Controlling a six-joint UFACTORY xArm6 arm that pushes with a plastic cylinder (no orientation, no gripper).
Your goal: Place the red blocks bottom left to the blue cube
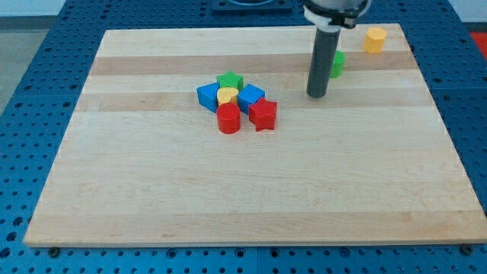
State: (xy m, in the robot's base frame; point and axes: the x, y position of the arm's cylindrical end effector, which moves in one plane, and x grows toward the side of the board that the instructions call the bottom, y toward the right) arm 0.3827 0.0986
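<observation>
Red blocks wait in a tight cluster at mid-board while my tip (316, 95) rests on bare wood well to their right, touching nothing; a rod with no claw, it grasps nothing. Just behind the rod peeks a green block (338, 63); a yellow block (374, 39) sits near the top right corner. The red star (263, 114) touches the blue cube (250, 97), and the red cylinder (228, 119) stands just left of the star. Both look light, rigid and apt to slide or twist, so pushes should land squarely on their flanks. A yellow heart (227, 95), green star (230, 79) and second blue block (207, 96) crowd in behind. Open board lies below and left, edges well away.
</observation>
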